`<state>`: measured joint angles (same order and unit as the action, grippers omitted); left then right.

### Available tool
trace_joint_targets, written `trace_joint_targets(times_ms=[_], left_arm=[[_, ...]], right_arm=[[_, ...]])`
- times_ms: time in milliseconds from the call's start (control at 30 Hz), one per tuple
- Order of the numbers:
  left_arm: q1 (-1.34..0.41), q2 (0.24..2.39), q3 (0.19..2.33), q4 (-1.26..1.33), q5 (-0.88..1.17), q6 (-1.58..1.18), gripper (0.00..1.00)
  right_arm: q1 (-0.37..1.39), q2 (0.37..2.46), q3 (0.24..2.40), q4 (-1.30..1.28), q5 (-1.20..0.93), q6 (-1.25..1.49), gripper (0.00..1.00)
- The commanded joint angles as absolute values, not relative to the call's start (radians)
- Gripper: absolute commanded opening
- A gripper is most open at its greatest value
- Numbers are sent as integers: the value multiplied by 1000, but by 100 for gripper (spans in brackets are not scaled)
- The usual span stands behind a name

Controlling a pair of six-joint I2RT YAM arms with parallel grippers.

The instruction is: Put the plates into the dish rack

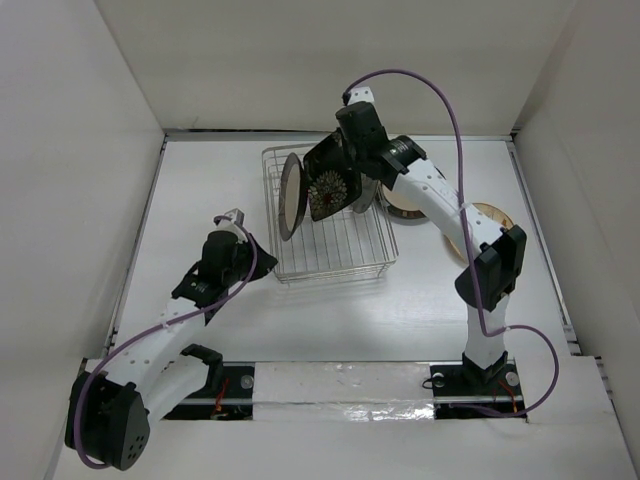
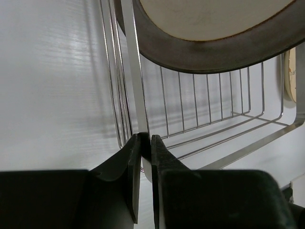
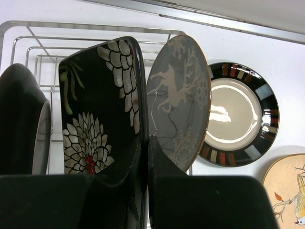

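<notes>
Left gripper (image 2: 147, 138) pinched shut on dish rack (image 1: 340, 266) rim, probably steadying it (thin strip between jaws); right gripper (image 3: 145, 142) clamped black square plate (image 3: 95, 129) upright inside rack for slotting.

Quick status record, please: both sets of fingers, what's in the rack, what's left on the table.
left fingers: shut on the dish rack rim
right fingers: shut on the edge of the black square plate, which stands upright in the rack
also in rack: dark-rimmed cream plate, upright; grey deer plate upright beside the black one
on table: striped-rim plate, bird plate, both flat
</notes>
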<state>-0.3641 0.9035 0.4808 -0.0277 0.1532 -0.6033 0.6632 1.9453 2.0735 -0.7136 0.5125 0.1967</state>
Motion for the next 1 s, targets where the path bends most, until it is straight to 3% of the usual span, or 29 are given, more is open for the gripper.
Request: trace_joint_targets(times_ms=[0,200,233,333,767,967], left_arm=[[-380,879,459,43,354,-624,0],[-380,871,451,64,391,-635,39],[-380,864,453,63,393,-634,41],[-380,851,468,38,402,-614,43],[-380,727,664,-121,103,-431,44],[-393,735,654,-94,98,-430,44]], right_arm=[[675,1882,2149,-607,571,236,0],[686,1963,2267,-682,624,224,0],[686,1974,2281,-692,650,222,0],[695,2011,2338,-721,679,224,0],[744,2150,2519,-793,778,141,0],[753,2191,2571,-804,828,86,0]])
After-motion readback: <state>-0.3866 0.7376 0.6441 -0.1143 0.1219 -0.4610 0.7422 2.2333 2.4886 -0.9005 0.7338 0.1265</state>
